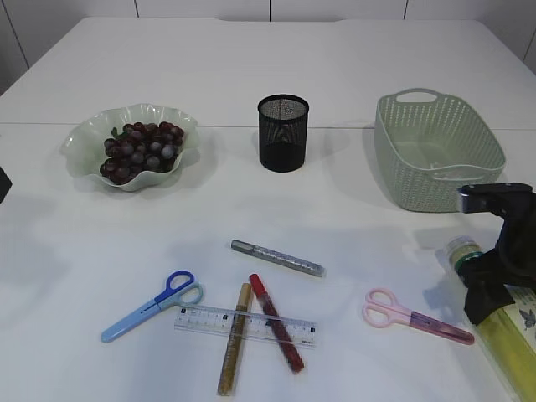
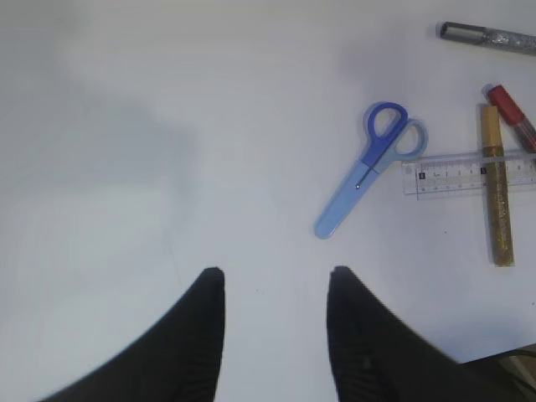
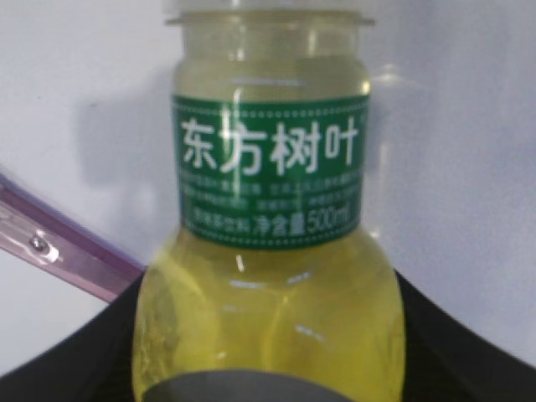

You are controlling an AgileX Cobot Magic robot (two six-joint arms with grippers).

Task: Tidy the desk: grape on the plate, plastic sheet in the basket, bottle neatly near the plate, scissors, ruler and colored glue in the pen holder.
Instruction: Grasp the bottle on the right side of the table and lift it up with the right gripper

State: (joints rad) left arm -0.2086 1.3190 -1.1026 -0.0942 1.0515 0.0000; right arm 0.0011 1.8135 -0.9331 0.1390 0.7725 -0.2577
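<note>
A yellow-green bottle (image 1: 512, 339) lies at the front right. My right gripper (image 1: 490, 289) is closing on it just below the green neck label (image 3: 270, 180). Pink scissors (image 1: 414, 318) lie left of it. My left gripper (image 2: 275, 280) is open and empty above bare table, left of the blue scissors (image 2: 368, 163). The clear ruler (image 1: 201, 320), the gold glue (image 1: 234, 339) and the red glue (image 1: 276, 322) lie crossed at the front centre. The silver glue (image 1: 276, 257) lies behind them. Grapes (image 1: 141, 151) sit on the plate (image 1: 84, 138). No plastic sheet shows.
The black mesh pen holder (image 1: 283, 134) stands at the back centre. The green basket (image 1: 419, 180) stands at the back right, just behind my right arm. The white table runs well beyond them.
</note>
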